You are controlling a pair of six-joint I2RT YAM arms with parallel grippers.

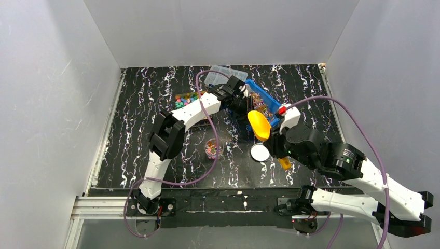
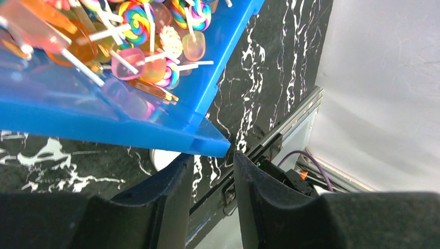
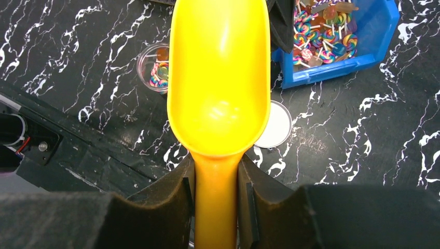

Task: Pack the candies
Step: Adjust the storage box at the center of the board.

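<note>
The candies show in three places: lollipops and wrapped sweets heaped in a blue bin (image 2: 129,122), a few in a small clear cup (image 3: 155,67), and small coloured pieces in a tray (image 1: 187,98). My left gripper (image 2: 207,158) is at the bin's near corner, and its fingertips are part open near that corner. The bin (image 1: 262,98) lies at the back centre. My right gripper (image 3: 217,176) is shut on the handle of a yellow scoop (image 3: 218,78). The scoop's bowl is empty and hangs above the table between the cup (image 1: 211,148) and the bin (image 3: 379,46).
A round white lid (image 1: 260,152) lies flat near the scoop. A clear compartment box (image 1: 223,75) stands at the back, behind the tray. White walls close in the table on three sides. Purple cables loop over both arms.
</note>
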